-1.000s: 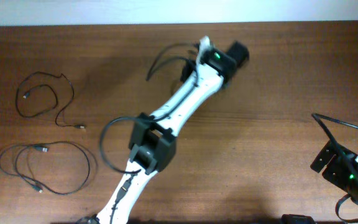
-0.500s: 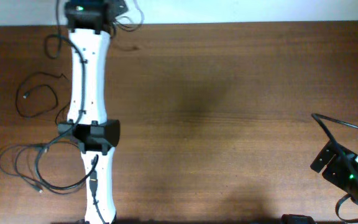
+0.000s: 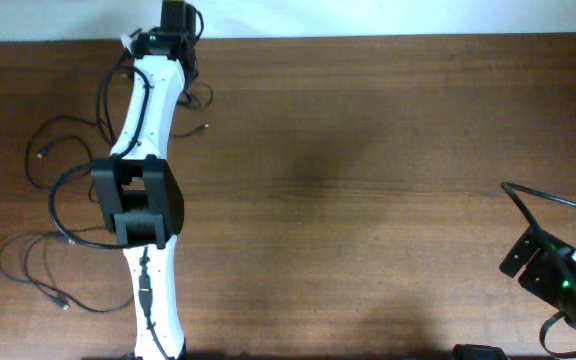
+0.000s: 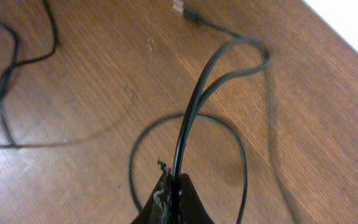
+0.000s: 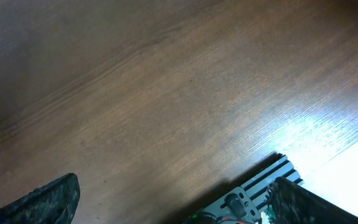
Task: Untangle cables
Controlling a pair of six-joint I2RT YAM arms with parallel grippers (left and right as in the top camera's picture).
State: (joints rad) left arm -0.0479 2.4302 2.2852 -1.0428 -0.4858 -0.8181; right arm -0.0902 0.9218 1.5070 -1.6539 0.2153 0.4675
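My left gripper is shut on a thin black cable near the table's far left edge. The cable rises doubled from the jaws, bends at the top and ends in a small plug. Another stretch of it lies in a loop on the wood below. Two more cables lie apart on the left of the overhead view, one beside the arm and one lower down, partly under the arm. My right gripper stands open over bare wood at the near right.
The table's far edge runs close beyond the held cable, with white past it. The left arm's own thicker black cable bows out to its left. A metal rail shows under the right gripper.
The left arm swung from the table's far middle over to the far left, carrying the cable with it. The right arm has not moved.
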